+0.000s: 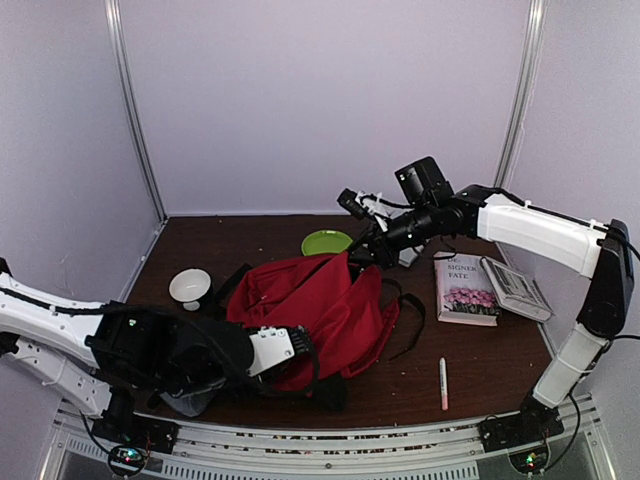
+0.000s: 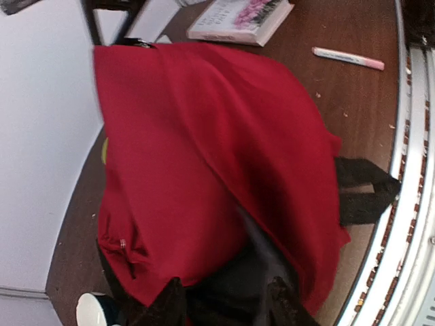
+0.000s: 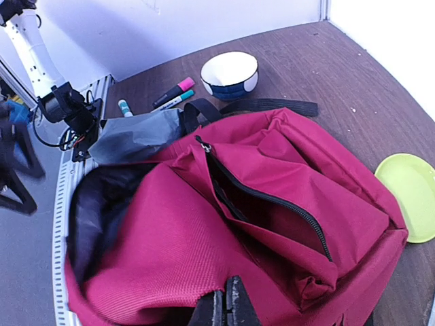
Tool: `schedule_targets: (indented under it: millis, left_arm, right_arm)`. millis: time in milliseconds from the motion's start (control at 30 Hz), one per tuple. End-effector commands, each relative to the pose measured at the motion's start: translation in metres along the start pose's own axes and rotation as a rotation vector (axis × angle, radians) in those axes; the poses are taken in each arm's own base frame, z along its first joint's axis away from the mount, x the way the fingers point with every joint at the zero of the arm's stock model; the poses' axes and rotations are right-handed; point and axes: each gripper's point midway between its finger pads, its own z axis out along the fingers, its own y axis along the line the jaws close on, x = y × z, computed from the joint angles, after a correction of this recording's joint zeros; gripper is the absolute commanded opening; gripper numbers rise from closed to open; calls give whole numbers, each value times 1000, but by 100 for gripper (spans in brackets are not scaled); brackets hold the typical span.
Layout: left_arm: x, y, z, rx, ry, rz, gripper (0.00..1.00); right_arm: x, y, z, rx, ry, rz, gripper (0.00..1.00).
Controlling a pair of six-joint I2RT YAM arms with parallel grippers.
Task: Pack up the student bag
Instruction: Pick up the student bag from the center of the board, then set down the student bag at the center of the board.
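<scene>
The red student bag [image 1: 320, 305] lies mid-table, its far edge lifted. My right gripper [image 1: 362, 250] is shut on that red fabric edge; in the right wrist view the closed fingertips [image 3: 226, 302] pinch the bag [image 3: 272, 204], whose front pocket zipper [image 3: 272, 204] is open and whose dark main opening [image 3: 95, 210] faces the near rail. My left gripper [image 1: 305, 352] is at the bag's near edge. In the left wrist view its fingers [image 2: 163, 305] are spread apart around dark lining, below the red fabric [image 2: 204, 149].
A book [image 1: 465, 290], a calculator [image 1: 515, 288] and a pink pen [image 1: 443, 383] lie to the right. A green plate [image 1: 326, 242] sits behind the bag and a white bowl [image 1: 190, 287] to its left. A grey pouch [image 3: 136, 136] and markers [image 3: 173, 92] lie near the left rail.
</scene>
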Motion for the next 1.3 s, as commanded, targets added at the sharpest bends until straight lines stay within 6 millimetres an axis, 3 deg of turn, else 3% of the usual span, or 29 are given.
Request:
schedule_targets:
  millis: [0,100,233,367,500,600,767,833,1100,1267]
  left_arm:
    - [12,57,-17,-193,31,-107,51]
    - [28,74,-18,-199,39,-186,58]
    - [35,44,-1,-50,30,-118,64]
    - [36,19,30,-4,54,-41,65]
    - [39,8,63,-42,97,76,65]
    - [43,5,80,-83,100,139,89]
    - [26,-8,101,-74,31,141,92]
    - [28,-10,115,-106,55,173,98]
    - [20,-5,149,-214,37,197,98]
    - [21,-21,157,-177,31,245,98]
  right_arm:
    - [3,6,4,-39,-23,16,0]
    - [32,6,10,-26,32,7,0]
    - [51,10,14,-46,54,45,0]
    - [54,15,21,-93,35,109,0]
    - [53,15,24,-111,46,130,0]
    - [45,17,25,-136,24,175,0]
    - [41,14,29,-139,1,263,0]
    - [40,14,30,-148,-3,292,0]
    - [36,9,23,-145,-47,360,0]
    - [38,3,23,-153,-53,392,0]
